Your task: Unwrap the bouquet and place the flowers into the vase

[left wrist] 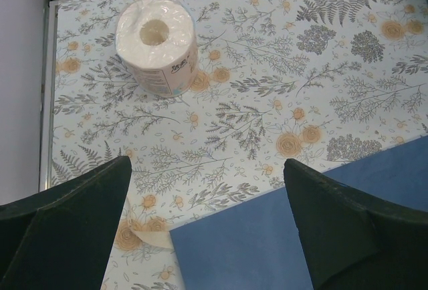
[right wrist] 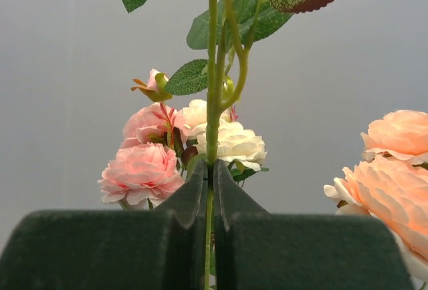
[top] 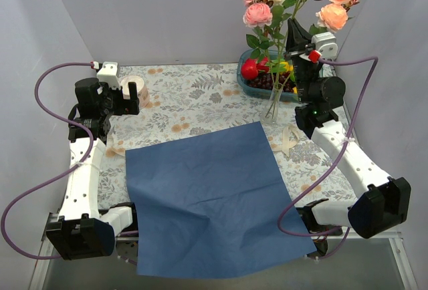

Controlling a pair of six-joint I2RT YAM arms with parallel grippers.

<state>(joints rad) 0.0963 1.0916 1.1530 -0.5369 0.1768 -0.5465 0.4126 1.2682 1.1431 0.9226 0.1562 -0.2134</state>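
My right arm (top: pixel 348 153) rises from its base at the near right corner, elbow bent, with the wrist held high over the far right of the surface. My right end effector (right wrist: pixel 210 170) is pinched tight on one thin green stem of the artificial pink, peach and cream roses (top: pixel 258 14). The stems run down into the small clear glass vase (top: pixel 272 111). It stands upright on the floral-patterned surface (top: pixel 194 96), just in front of the teal tray of fruit (top: pixel 249 88), and the blooms rise well above my wrist.

My left arm (top: pixel 83 176) stretches forward along the left edge, its wrist turned inward and tilted down. My left end effector (left wrist: pixel 206 170) hangs with its fingers spread wide and nothing between them, above the far left corner of the flat sheet of blue wrapping paper (top: pixel 207 190). A white roll of tissue (left wrist: pixel 157 43) stands on end just ahead of it. A cream ribbon (top: pixel 289 139) lies loose by the sheet's right edge, near the vase.
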